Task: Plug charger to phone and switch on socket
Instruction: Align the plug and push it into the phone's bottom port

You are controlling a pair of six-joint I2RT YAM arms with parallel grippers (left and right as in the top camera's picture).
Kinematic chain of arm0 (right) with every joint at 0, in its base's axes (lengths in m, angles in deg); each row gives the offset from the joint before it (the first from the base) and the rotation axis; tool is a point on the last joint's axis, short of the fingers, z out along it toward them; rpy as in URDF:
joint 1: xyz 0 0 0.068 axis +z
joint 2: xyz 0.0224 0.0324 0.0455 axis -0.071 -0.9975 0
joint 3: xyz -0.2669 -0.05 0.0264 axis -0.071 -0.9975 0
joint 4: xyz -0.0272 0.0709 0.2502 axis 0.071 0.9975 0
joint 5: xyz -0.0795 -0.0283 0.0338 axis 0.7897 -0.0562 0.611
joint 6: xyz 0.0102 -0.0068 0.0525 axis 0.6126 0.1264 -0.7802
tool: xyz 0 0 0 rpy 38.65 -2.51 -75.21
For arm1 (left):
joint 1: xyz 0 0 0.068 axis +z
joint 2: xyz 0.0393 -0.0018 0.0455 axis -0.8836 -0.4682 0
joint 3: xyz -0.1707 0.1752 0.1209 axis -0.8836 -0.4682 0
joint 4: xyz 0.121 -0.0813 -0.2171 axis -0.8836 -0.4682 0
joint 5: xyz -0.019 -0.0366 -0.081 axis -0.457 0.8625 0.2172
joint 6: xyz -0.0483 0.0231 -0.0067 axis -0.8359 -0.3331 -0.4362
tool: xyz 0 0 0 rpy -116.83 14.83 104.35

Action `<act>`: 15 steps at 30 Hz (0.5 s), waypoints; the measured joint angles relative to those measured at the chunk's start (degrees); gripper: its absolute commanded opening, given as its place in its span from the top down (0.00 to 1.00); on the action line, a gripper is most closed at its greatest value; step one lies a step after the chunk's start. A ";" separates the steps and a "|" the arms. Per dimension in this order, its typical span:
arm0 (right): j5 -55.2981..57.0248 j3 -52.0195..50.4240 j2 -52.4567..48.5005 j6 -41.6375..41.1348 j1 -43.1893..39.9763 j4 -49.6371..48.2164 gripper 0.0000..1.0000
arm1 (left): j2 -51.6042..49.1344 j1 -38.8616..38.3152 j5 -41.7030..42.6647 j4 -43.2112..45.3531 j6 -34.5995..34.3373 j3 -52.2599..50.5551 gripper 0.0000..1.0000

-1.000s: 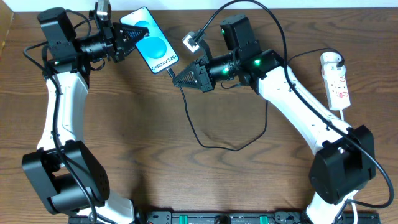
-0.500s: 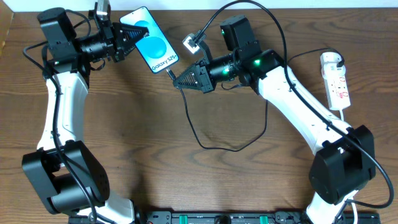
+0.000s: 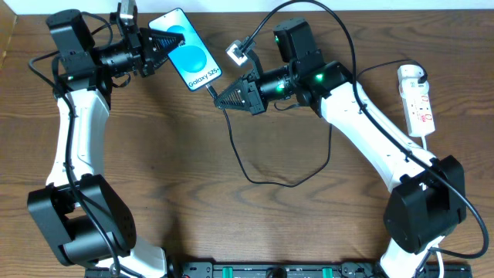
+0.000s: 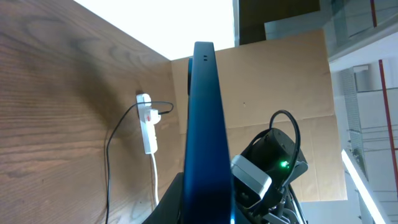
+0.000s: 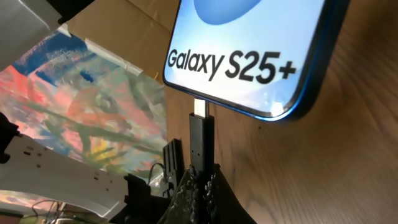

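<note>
Switches on the socket [image 3: 418, 100] are too small to read; right wrist view crops the phone [image 5: 249, 56].

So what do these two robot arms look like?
Left arm and right arm match: smooth white shells between bulky black joints and black bases. Each ends in black, pointed jaws. Black cables loop alongside, and small green lights glow on the right arm.

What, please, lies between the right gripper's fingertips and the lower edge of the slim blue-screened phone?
The charger's small black plug tip, pinched by the right gripper, its metal end meeting the phone; the right wrist view shows it.
</note>
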 measured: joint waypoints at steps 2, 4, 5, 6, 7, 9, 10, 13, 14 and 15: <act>0.02 0.00 0.00 0.00 -0.02 -0.13 0.99 | 0.00 0.00 -0.13 0.00 0.00 0.00 0.93; 0.09 0.00 0.00 -0.07 -0.02 -0.20 0.99 | 0.00 0.00 -0.22 0.00 -0.02 0.00 0.93; 0.11 0.00 0.00 -0.17 0.00 -0.20 0.99 | 0.00 0.00 -0.24 0.00 0.00 0.00 0.93; 0.28 0.00 0.00 -0.46 0.00 -0.20 0.99 | 0.00 0.00 -0.24 0.00 0.00 0.00 0.93; 0.70 0.00 0.00 -0.72 0.00 -0.20 0.99 | 0.00 0.00 -0.37 0.00 -0.02 0.00 0.93; 1.29 0.00 0.00 -1.44 -0.02 -0.20 0.99 | 0.00 0.00 -0.59 0.00 0.00 0.00 0.93; 1.64 0.00 0.00 -1.81 0.00 -0.26 0.99 | 0.00 0.00 -0.63 0.00 0.00 0.00 0.93; 2.47 0.00 0.02 -2.71 0.00 -0.28 0.99 | 0.00 0.00 -0.92 0.00 0.02 0.00 0.93; 2.73 0.00 0.02 -3.02 0.00 -0.28 0.99 | 0.00 0.00 -1.07 0.00 0.02 0.00 0.93; 2.91 0.00 0.02 -3.30 0.00 -0.28 0.99 | 0.00 0.00 -1.11 0.00 0.02 0.00 0.93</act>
